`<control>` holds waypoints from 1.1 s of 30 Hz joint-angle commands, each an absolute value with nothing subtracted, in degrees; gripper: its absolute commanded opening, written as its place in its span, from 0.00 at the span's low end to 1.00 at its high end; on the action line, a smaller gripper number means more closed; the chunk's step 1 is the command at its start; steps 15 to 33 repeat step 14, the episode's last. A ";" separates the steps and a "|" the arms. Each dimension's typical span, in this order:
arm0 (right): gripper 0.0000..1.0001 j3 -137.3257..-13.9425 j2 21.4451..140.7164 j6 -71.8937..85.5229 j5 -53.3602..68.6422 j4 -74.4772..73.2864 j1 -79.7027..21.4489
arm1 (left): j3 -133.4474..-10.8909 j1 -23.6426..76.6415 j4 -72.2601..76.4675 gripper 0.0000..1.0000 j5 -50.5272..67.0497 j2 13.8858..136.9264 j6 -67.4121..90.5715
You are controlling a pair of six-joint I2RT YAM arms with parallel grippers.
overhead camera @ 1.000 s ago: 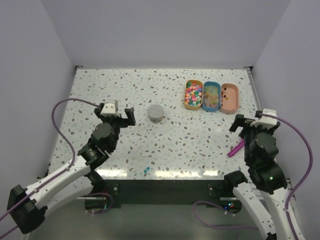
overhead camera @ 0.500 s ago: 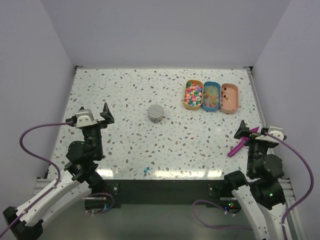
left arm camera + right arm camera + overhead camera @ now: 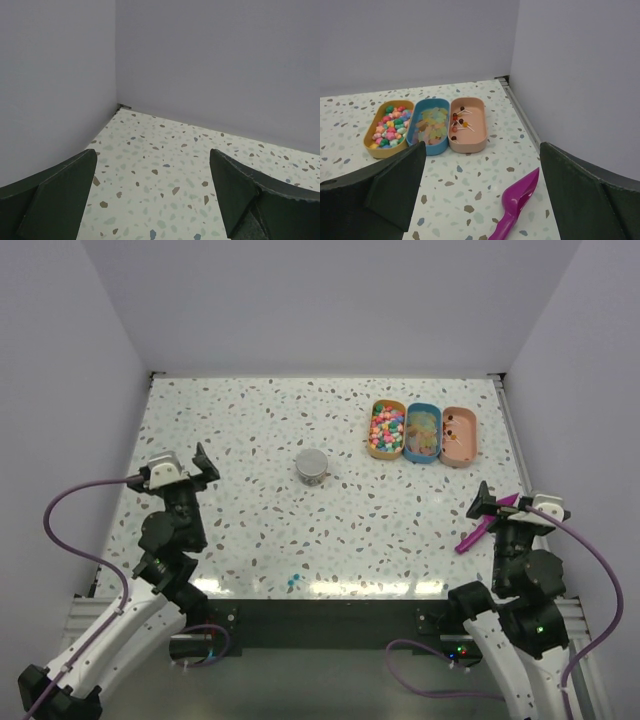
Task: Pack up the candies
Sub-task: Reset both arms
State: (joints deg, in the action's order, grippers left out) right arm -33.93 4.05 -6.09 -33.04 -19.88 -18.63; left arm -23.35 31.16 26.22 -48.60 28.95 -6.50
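Observation:
The candies (image 3: 459,122) are several tiny dark red, brown and orange pieces with thin white sticks, lying in the pink tray (image 3: 467,146), which is the rightmost of three trays at the back right (image 3: 459,450). A purple scoop (image 3: 517,200) lies on the table near the right edge (image 3: 470,537). My right gripper (image 3: 482,150) is open and empty, hanging just behind and above the scoop (image 3: 505,508). My left gripper (image 3: 152,155) is open and empty over bare table at the left side (image 3: 185,475), facing the back left corner.
A yellow tray (image 3: 386,450) holds bright pastel candies and a blue tray (image 3: 423,456) holds pale yellowish ones. A small grey cup (image 3: 312,465) stands mid-table. Two tiny blue pieces (image 3: 292,580) lie near the front edge. Walls enclose the table on three sides.
My left arm has pulled back and swung left, away from the cup. My right arm has barely moved. The scoop has not moved.

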 commanded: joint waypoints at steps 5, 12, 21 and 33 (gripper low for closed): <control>0.99 -33.40 4.66 -6.68 -31.38 -16.70 -18.46 | -25.49 30.06 26.19 1.00 -46.32 29.97 -2.81; 0.99 -33.22 4.66 -6.68 -31.38 -16.44 -18.46 | -25.66 29.97 25.75 1.00 -45.53 31.11 -2.20; 0.99 -33.05 4.48 -6.68 -31.29 -16.17 -18.46 | -25.66 29.97 25.84 1.00 -45.27 31.38 -2.11; 0.99 -33.05 4.48 -6.68 -31.29 -16.17 -18.46 | -25.66 29.97 25.84 1.00 -45.27 31.38 -2.11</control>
